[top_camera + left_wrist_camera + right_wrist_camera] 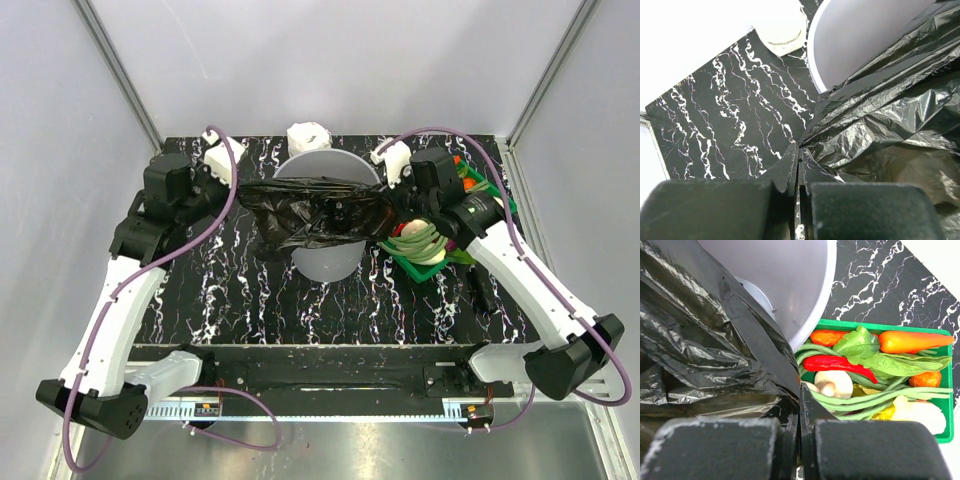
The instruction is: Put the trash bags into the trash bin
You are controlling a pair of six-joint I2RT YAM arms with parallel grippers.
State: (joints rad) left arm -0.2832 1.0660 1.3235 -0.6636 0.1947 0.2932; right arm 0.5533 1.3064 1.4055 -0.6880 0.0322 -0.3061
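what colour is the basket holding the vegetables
The basket is green; it shows best in the right wrist view.

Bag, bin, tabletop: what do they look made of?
Trash bag: thin black plastic film, glossy; sharp crinkles catch highlights.
Trash bin: likely moulded plastic, light grey, matte; smooth even wall.
Table: black with white marble-like veining; stone or printed sheet, cannot tell.

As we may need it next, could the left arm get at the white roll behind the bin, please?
Probably not yet: the left pincer is shut on the bag stretched over the bin. Once it lets go, the roll looks open from the left.
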